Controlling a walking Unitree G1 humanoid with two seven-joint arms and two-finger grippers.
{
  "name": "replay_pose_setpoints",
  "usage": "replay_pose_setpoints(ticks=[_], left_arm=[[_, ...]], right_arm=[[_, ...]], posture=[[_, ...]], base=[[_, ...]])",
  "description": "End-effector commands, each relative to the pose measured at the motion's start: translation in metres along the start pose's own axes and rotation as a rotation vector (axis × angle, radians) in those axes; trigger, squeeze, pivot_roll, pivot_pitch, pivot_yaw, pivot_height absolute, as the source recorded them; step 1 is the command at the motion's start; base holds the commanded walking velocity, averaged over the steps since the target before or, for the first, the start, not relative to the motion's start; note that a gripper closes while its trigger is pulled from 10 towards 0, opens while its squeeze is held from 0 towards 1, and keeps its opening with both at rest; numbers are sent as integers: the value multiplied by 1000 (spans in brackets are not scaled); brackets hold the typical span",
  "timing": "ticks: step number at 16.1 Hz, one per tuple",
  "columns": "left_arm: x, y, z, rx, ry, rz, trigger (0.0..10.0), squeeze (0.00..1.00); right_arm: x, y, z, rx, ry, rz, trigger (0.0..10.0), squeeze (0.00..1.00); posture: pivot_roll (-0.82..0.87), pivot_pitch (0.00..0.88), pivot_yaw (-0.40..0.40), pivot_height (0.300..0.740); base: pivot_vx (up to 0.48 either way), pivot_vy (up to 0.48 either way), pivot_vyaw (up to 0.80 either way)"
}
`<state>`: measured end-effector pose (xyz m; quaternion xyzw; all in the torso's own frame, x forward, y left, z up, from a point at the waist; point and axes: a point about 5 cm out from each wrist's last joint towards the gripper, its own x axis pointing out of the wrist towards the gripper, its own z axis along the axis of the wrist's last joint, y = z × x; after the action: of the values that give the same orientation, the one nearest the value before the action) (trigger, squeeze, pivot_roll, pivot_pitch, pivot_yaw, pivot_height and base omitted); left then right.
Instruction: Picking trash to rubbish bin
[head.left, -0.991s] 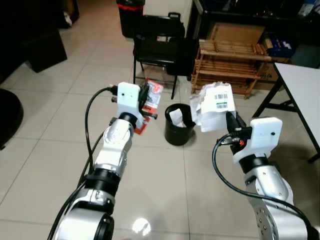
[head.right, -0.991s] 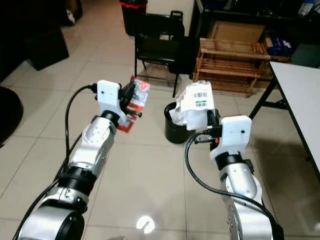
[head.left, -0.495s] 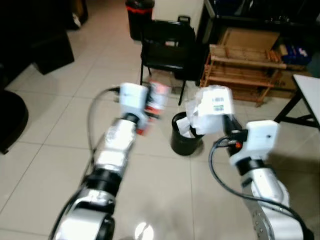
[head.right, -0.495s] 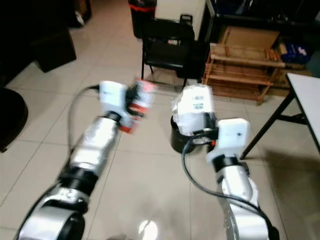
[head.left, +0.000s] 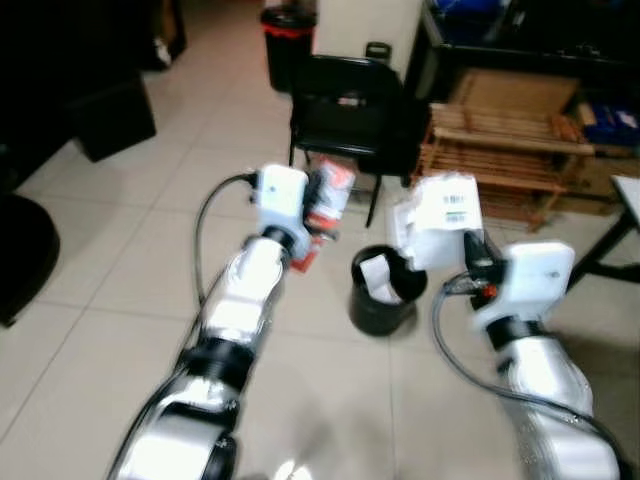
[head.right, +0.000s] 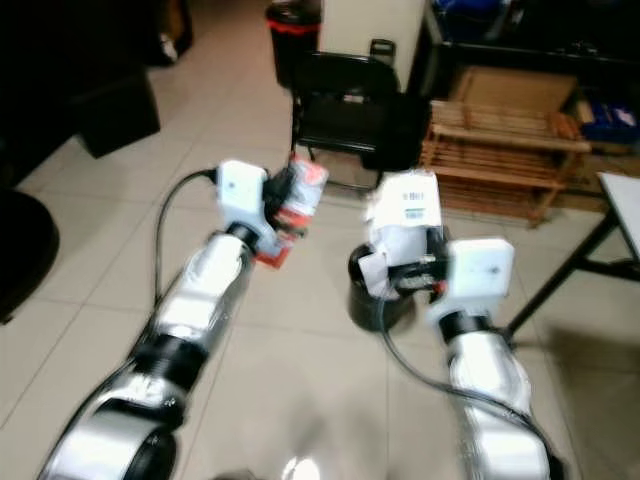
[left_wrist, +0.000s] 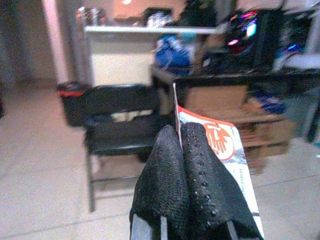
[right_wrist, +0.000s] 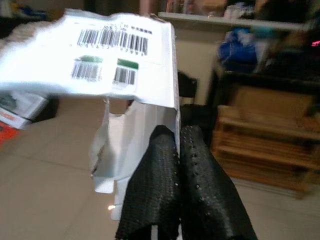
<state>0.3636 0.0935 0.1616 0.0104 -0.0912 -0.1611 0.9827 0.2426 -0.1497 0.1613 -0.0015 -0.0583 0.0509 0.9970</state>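
A small black rubbish bin (head.left: 385, 290) stands on the tiled floor with white paper inside. My left gripper (head.left: 316, 205) is shut on a red and white wrapper (head.left: 327, 192), held up left of the bin; the wrist view shows the wrapper (left_wrist: 217, 150) pinched between the black fingers (left_wrist: 192, 190). My right gripper (head.left: 468, 250) is shut on a white torn package with barcode labels (head.left: 440, 215), held just above and right of the bin's rim. The same package (right_wrist: 107, 65) rises from the right fingers (right_wrist: 175, 185).
A black folding chair (head.left: 350, 110) stands behind the bin, with a wooden rack (head.left: 500, 150) to its right and a dark red-topped bin (head.left: 288, 30) further back. A table leg (head.right: 560, 280) is at the right. Dark furniture (head.left: 90, 110) lies at the left.
The camera has moved closer, and the bin now sits lower in the picture. Both grippers still hold their trash, the right one now nearer over the bin.
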Motion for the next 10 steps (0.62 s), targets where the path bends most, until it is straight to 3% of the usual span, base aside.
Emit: replay_pose_setpoints(ticks=[1, 6, 10], left_arm=[[3, -11, 1, -7, 0, -36, 10000, 0], [3, -12, 1, -6, -1, -36, 10000, 0], [4, -12, 1, -7, -1, -35, 10000, 0]], right_arm=[[-1, -9, 3, -21, -3, -29, 10000, 0], [-1, -9, 3, -24, -1, -28, 10000, 0], [-1, -9, 4, -26, -9, -22, 10000, 0]], posture=[[79, 80, -26, 740], [77, 76, -28, 740], [77, 76, -28, 740]], base=[[442, 0, -775], [442, 0, -736], [442, 0, 0]])
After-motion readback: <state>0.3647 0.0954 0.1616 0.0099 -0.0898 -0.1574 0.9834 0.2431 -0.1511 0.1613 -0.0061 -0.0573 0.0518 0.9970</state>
